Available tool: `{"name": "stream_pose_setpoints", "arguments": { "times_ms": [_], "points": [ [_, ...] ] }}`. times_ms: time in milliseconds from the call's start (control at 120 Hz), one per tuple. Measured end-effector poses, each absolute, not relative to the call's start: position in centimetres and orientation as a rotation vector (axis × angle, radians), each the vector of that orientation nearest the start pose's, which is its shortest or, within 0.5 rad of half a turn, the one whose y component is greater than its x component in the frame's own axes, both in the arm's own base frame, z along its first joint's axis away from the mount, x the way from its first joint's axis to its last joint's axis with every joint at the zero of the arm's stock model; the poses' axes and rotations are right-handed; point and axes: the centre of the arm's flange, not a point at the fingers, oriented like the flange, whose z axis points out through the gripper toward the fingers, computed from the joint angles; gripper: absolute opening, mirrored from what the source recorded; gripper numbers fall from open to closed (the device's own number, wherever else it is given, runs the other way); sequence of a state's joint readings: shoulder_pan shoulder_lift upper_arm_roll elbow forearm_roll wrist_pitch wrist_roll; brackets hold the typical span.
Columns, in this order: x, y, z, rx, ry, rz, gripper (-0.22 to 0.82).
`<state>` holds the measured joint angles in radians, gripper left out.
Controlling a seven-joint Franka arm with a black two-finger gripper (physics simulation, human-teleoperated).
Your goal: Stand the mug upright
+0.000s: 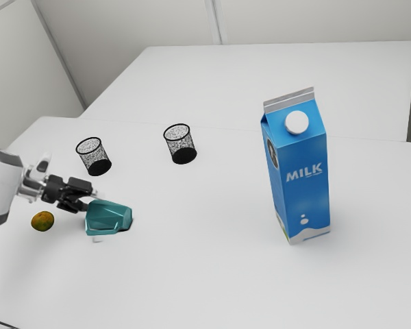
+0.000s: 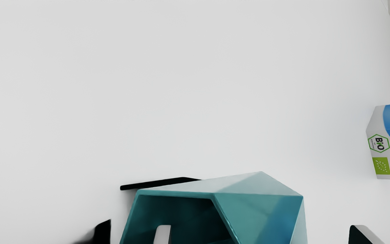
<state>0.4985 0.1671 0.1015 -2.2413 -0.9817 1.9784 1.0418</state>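
- The gripper [image 2: 263,234] stands open, its fingertips wide apart with part of the mug [image 1: 108,218] between them; in the wrist view there's bare table between the mug's outer side and one of them, so it hasn't got a grip.
- The other fingertip [image 2: 163,235] shows against the mug's dark mouth. From here I can't tell whether it's inside or just in front.
- The mug lies on its side on the table [image 1: 212,274], its mouth toward the arm and its base toward the milk carton [image 1: 305,185]. So it isn't upright as things are.
- The hand reaches in low, nearly level, from the mouth end. I'd guess that's so it can take the mug in a way that lets a turn of the wrist bring the mouth up.
- What it wants now, as I judge it, is a firm hold, then a slight lift and a tip onto the base. Those slanted facets might slide or roll out of a loose pinch.
- Near the hand sits an orange fruit [image 1: 42,221], well clear of the mug's base end.
- Two mesh cups [image 1: 138,151] stand upright farther back; the nearer one could get in the way of a wide swing.
- The milk carton stands tall, well off toward the exterior view's right, leaving open tabletop for setting the mug down.
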Motion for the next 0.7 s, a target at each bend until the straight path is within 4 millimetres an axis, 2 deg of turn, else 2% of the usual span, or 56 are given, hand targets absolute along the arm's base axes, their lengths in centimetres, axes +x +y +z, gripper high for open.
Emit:
{"name": "stream_pose_setpoints", "arguments": {
  "times_ms": [392, 467, 700],
  "points": [
    [44.7, 23.1, 27.8, 2.217, 0.137, 0.345, 0.55],
    [44.7, 22.8, 27.6, 2.208, 0.132, 0.335, 0.46],
    [44.7, 22.6, 27.9, 2.197, 0.119, 0.33, 0.09]
  ]
}}
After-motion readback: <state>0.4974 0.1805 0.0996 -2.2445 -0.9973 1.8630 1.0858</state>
